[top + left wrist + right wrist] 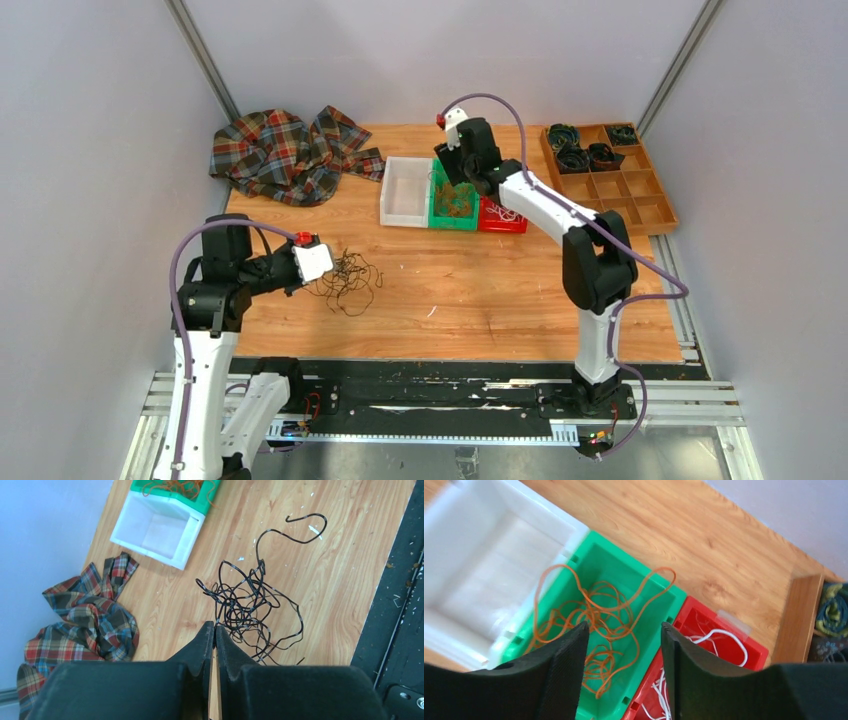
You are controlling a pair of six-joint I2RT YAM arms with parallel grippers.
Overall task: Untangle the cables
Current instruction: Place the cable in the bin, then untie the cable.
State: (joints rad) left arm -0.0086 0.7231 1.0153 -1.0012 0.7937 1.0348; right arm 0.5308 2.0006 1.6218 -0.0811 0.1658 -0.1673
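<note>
A tangle of thin black cable [346, 282] lies on the wooden table [480, 290] at the front left. My left gripper [330, 266] is at its left edge. In the left wrist view the jaws are shut [215, 626] with a strand of the black tangle [250, 605] running into the tips. My right gripper [457, 188] hovers open and empty over the bins. In the right wrist view it [624, 630] is above copper-orange cables [599, 615] in the green bin [616, 560] and white cables [724, 635] in the red bin [755, 655].
An empty white bin [386, 200] stands left of the green bin [437, 222] and the red bin [505, 226]. A plaid cloth [285, 150] lies at the back left. A wooden divided tray [640, 185] at the back right holds dark coiled rolls [585, 152].
</note>
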